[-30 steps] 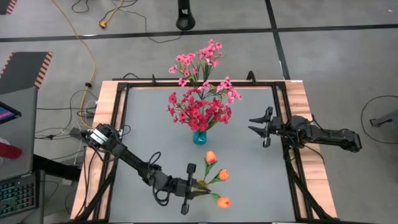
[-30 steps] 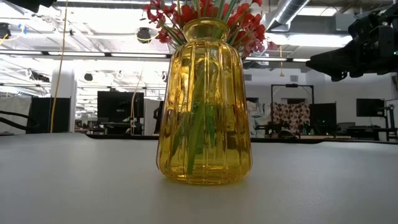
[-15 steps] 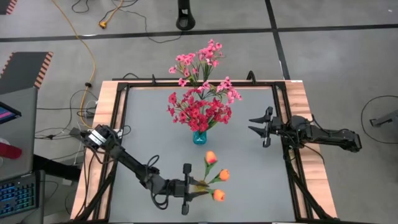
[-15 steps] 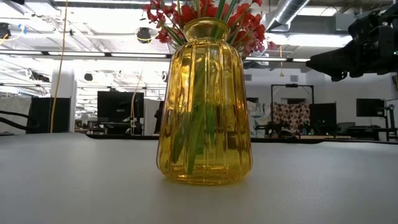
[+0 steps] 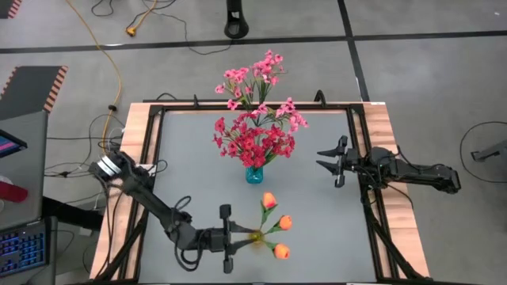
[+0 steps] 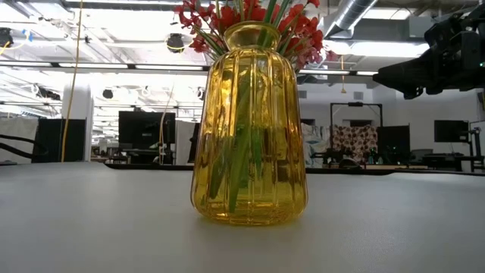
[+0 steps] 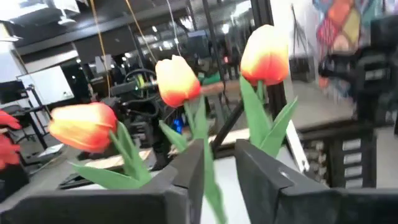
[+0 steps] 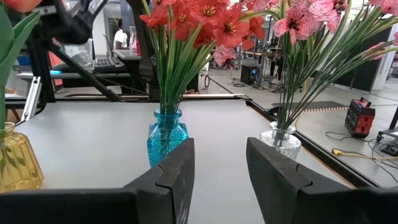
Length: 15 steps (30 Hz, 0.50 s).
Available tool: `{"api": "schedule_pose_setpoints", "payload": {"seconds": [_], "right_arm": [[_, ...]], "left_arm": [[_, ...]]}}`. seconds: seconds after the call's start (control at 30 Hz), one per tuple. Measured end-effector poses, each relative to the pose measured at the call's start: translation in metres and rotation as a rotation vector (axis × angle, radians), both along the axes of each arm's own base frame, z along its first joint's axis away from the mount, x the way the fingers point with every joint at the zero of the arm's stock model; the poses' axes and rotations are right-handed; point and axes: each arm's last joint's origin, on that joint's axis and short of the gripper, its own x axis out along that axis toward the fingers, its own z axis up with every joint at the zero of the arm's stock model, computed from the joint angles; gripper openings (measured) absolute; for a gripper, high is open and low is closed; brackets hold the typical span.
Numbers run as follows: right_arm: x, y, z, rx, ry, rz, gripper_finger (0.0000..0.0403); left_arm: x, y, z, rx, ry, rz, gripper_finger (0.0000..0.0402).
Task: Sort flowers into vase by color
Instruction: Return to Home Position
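Your left tool [image 5: 231, 237] is slightly open and closing by the stems of the three orange flowers in the yellow vase [image 6: 248, 129]. Your right tool [image 5: 325, 161] hangs released near the tabletop's [image 5: 198, 174] right edge. Red flowers [image 5: 255, 142] stand in the blue vase [image 5: 253, 175].

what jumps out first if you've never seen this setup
The three orange tulips in the yellow vase near the front edge of the table catch the eye first, with the left gripper slightly open and closing by their stems. Behind them, the red flowers fill a blue vase at mid-table and the pink flowers stand at the back edge, while the right gripper rests open at the right side.
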Motion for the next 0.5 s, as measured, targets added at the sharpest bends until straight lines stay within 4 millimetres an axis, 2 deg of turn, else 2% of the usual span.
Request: {"api": "schedule_pose_setpoints", "payload": {"seconds": [0.2,0.4,0.5], "right_arm": [[0.0,0.0,0.0,0.0,0.0,0.0,0.0171],[0.0,0.0,0.0,0.0,0.0,0.0,0.0171],[0.0,0.0,0.0,0.0,0.0,0.0,0.0171]], "left_arm": [[-0.015,0.031,0.037,0.035,0.129,0.024,0.0008],[-0.036,0.078,0.077,0.051,0.193,-0.066,0.0],[-0.053,0.108,0.084,0.009,0.137,-0.069,0.0]]}}
